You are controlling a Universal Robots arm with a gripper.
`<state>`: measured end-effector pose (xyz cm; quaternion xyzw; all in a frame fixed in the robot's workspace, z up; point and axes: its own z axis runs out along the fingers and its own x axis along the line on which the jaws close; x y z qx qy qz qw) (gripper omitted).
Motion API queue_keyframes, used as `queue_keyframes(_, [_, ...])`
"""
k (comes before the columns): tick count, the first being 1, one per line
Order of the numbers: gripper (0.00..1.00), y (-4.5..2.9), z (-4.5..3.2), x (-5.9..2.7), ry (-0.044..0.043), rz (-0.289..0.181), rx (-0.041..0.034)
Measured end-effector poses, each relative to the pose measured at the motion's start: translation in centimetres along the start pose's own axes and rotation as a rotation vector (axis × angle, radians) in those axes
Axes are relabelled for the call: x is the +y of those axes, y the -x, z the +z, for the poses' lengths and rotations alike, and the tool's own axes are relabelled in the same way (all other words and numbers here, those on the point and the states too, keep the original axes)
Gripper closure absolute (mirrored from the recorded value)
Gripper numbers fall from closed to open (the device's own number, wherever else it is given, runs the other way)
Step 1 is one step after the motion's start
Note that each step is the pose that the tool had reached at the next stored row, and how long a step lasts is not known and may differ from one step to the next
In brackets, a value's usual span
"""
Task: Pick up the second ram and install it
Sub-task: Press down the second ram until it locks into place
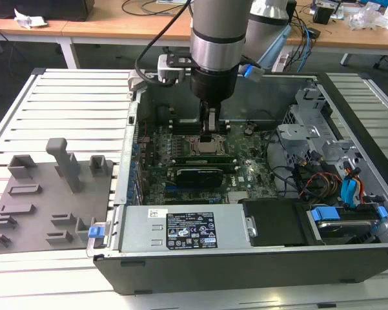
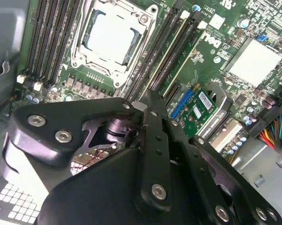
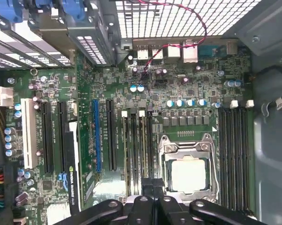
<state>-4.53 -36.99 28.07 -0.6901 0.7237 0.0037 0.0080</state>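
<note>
The tool (image 1: 210,134) is held clenched low over the memory slots (image 3: 133,154) beside the CPU socket (image 3: 190,173), so seating is judged in hand, for which square alignment and even downward pressure are called for.

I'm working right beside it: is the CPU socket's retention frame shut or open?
Shut. In the first wrist view the metal frame lies flat around the processor's silver lid.

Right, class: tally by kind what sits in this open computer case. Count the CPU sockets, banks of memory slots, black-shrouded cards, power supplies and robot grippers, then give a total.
CPU socket: 1
Memory slot banks: 2
Black-shrouded card: 1
Power supply: 1
Gripper: 1
Total: 6
</note>
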Motion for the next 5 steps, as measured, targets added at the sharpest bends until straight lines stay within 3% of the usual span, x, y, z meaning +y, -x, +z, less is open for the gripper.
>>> queue_keyframes(5, [0.89,0.0,-0.03,0.0,0.0001,0.0,-0.0002])
